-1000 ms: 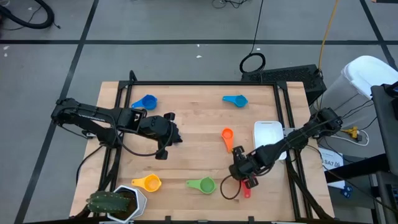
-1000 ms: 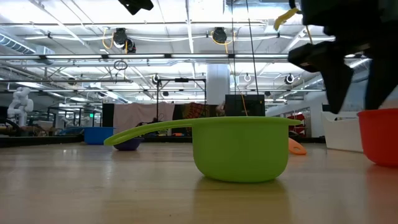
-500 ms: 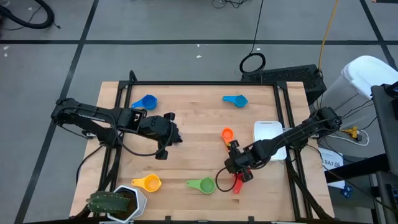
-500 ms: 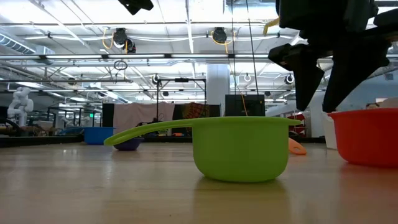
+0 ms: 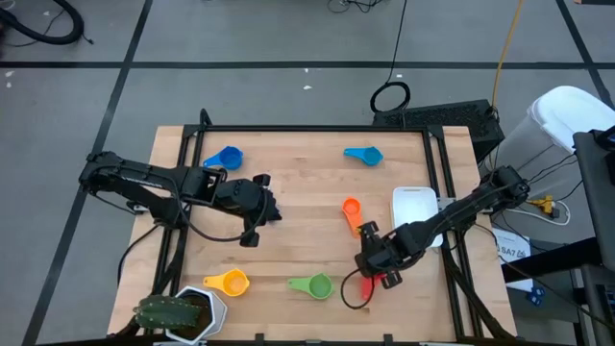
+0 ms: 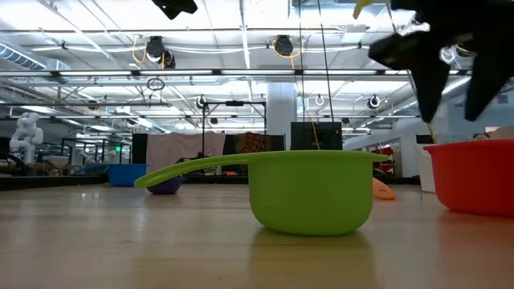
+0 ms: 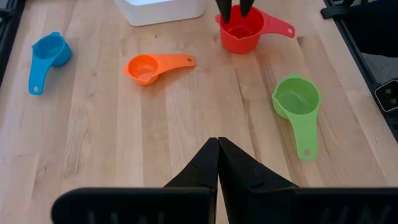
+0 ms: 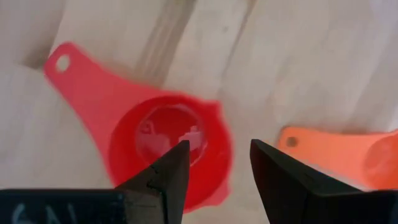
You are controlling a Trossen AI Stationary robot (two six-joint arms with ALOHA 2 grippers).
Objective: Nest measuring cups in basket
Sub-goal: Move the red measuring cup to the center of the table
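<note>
Across the wooden table (image 5: 288, 207) every cup lies loose, the basket (image 5: 415, 207) empty; the right gripper (image 8: 214, 165) hangs spread over the red cup (image 8: 165, 146), the left gripper (image 7: 217, 163) clenched on nothing.

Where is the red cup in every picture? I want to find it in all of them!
High view: the red cup peeks out under the right pincer, near the table's front.
Low view: at the right edge, standing on the table.
Left wrist view: near the top, right of middle.
Right wrist view: in the middle, one open finger over it.
Shared landmark: the orange cup lies beside it in all four views.
</note>
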